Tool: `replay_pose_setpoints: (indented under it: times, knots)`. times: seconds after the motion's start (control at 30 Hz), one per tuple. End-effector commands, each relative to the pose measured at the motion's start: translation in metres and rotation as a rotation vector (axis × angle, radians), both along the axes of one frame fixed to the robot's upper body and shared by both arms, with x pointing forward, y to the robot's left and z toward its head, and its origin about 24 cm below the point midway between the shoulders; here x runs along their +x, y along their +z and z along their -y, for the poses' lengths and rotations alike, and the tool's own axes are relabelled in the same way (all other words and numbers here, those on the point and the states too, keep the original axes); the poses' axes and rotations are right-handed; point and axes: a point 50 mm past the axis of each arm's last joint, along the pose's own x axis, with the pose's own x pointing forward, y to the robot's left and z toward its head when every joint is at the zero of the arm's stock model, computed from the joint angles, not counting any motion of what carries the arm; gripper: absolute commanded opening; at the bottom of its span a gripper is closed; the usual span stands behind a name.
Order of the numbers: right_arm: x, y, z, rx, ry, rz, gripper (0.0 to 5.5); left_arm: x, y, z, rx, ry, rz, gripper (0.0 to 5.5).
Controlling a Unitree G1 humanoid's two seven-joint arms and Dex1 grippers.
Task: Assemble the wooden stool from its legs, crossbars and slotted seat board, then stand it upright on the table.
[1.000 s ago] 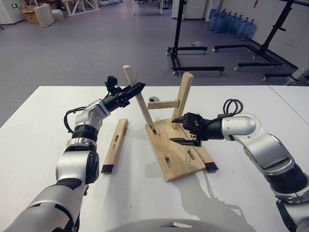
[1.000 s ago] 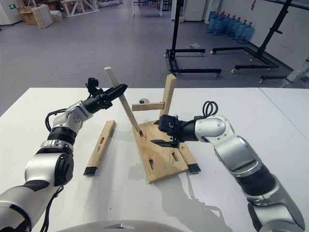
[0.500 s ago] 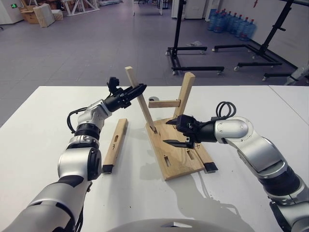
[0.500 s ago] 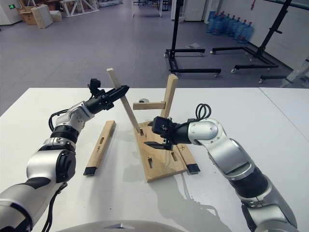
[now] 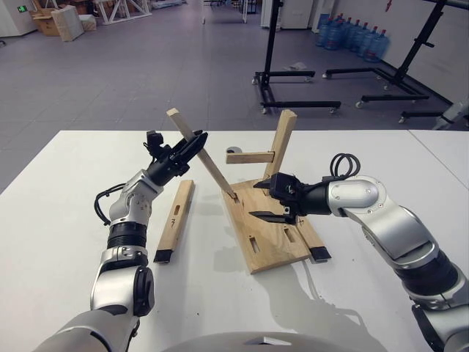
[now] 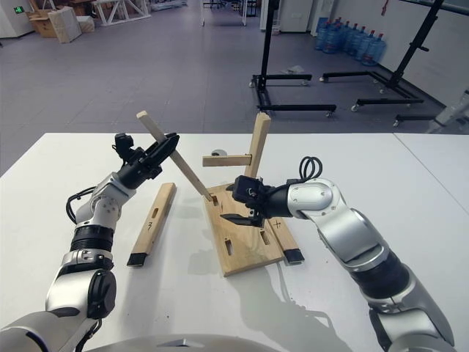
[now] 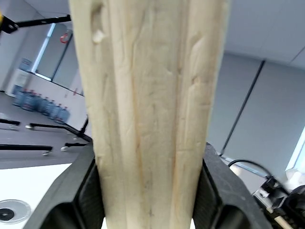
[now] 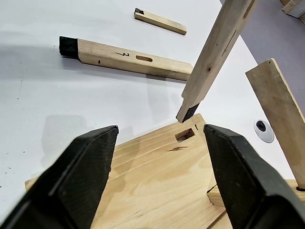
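Note:
The slotted seat board (image 5: 267, 233) lies flat mid-table. My left gripper (image 5: 198, 139) is shut on a wooden leg (image 5: 214, 169) that leans steeply to the left. The leg's dark lower end (image 8: 187, 112) sits beside a slot (image 8: 185, 135) at the board's far corner; whether it touches is unclear. A second leg (image 5: 281, 143) stands in the board with a crossbar (image 5: 248, 156) sticking out of it. Low over the board's middle, my right gripper (image 5: 270, 199) is open and holds nothing. In the left wrist view the held leg (image 7: 147, 109) sits between both fingers (image 7: 81, 191).
A loose leg (image 5: 176, 218) lies on the table left of the board. Another leg (image 5: 315, 248) pokes out under the board's right edge. A short wooden bar (image 8: 159, 21) lies farther off, and a small round disc (image 5: 234, 150) sits behind the board.
My left arm has swung the top of its leg down and to the left, so it leans more. The right gripper shifted left over the board a second ago, then held.

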Motion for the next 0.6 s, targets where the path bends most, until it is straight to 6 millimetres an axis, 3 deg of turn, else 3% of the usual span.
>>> replay_pose_setpoints:
  times: [0.03,0.4,0.6]
  knots:
    - [0.002,0.005,-0.001,-0.008,0.018,0.017,3.32,0.000,0.003,0.001,-0.008,-0.012,0.038,2.02]
    - [0.002,0.006,-0.004,-0.011,0.037,0.015,3.32,0.012,-0.015,0.004,-0.063,-0.013,0.036,2.02]
    - [0.001,0.006,-0.005,-0.008,0.037,0.014,3.32,0.017,-0.017,0.006,0.030,-0.004,0.049,2.02]
